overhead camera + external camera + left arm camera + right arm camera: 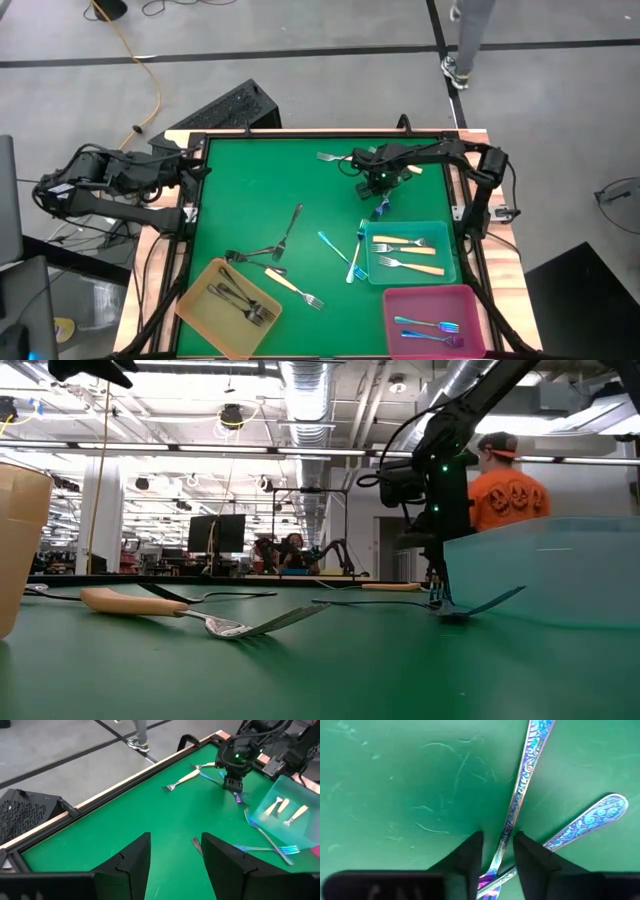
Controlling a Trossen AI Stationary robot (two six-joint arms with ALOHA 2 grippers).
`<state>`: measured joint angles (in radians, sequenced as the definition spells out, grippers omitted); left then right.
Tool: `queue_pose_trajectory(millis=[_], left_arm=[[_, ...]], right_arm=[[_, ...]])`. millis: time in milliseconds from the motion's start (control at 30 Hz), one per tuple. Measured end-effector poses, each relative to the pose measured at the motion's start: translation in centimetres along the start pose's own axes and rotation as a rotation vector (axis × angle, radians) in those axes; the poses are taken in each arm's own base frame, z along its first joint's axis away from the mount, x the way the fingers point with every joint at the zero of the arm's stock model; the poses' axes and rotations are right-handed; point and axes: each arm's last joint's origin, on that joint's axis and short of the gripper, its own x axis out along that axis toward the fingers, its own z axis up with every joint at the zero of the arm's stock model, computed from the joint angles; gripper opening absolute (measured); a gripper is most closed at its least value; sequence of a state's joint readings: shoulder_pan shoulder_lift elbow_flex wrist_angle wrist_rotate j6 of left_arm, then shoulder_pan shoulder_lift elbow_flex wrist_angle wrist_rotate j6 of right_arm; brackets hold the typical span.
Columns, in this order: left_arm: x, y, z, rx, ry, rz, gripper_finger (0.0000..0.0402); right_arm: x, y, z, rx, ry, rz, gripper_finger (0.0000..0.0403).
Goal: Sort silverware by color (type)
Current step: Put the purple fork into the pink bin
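My right gripper points down at the far right of the table, just beyond the teal tray. It is open, one finger on each side of an iridescent blue-purple fork that lies flat on the mat. A second iridescent fork lies crossed over the first. In the high view this gripper stands over both. My left gripper hangs open above the table's left edge, with nothing between its fingers.
The yellow tray holds dark-grey forks, the teal tray cream-handled ones, the pink tray iridescent ones. Loose on the mat lie dark-grey forks, a cream-handled fork, two more at the far edge, and iridescent forks. A person stands behind the table.
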<state>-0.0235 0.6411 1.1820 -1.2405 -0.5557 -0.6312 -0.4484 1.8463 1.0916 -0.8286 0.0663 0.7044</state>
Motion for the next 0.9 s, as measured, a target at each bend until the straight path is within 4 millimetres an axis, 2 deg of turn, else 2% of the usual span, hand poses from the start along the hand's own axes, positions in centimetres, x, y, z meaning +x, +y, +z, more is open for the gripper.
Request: queue_pose_trajectory(millis=[167,333,567,900], left_arm=[[0.0,0.0,0.0,0.001,0.002,0.002,0.0158],[0.0,0.0,0.0,0.001,0.002,0.002,0.0158],[0.0,0.0,0.0,0.001,0.002,0.002,0.0158],[0.0,0.0,0.0,0.001,0.002,0.002,0.0158]], right_arm=[[0.1,-0.1,0.2,-0.013,0.028,0.038,0.0072],[0.1,-0.3,0.3,-0.004,0.042,0.057,0.0031],[-0.1,0.0,0.3,-0.012,0.052,0.066,0.0027],[-3.6,2.2,2.5,-0.091,-0.069,0.160,0.0027]])
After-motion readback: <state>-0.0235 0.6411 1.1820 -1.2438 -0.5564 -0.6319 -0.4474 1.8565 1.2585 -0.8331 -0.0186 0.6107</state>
